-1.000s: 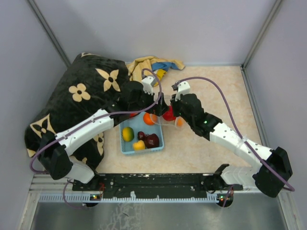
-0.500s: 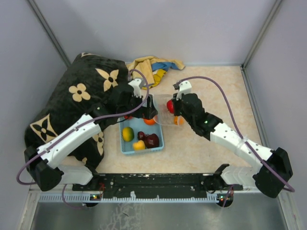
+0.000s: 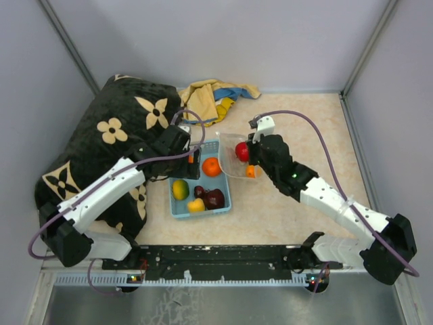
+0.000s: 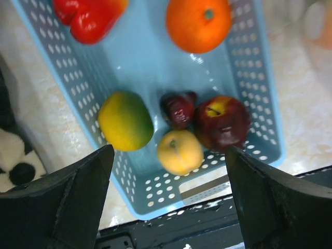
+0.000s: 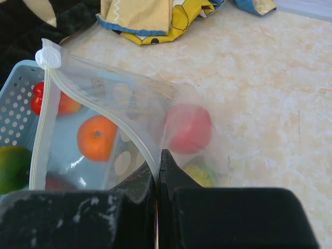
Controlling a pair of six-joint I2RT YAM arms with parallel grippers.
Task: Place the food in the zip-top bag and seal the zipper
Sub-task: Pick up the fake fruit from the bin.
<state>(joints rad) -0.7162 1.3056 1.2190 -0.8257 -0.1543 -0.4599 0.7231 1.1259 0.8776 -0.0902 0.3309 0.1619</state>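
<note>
Backed off from the zip-top bag (image 5: 119,98) since a second ago, leaving left gripper (image 4: 167,155) spread wide and empty above the blue basket (image 4: 259,78). Pinches the zipper (image 5: 41,124) with right gripper (image 5: 158,155) clamped, mouth agape beside the basket, red fruit (image 5: 188,127) inside. Mid-loading, seemingly; next calls for dropping onto the mango (image 4: 198,23). Crowded by red pepper (image 4: 88,18) and basket wall; flowered cushion (image 3: 128,122), crumpled cloth (image 5: 145,15) nearby.

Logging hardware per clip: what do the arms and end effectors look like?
The left arm and right arm have white shells, black joints and bases. A purple cable loops along each. The right arm carries a small green light. The left end effector and right end effector are black, with broad flat fingers.
</note>
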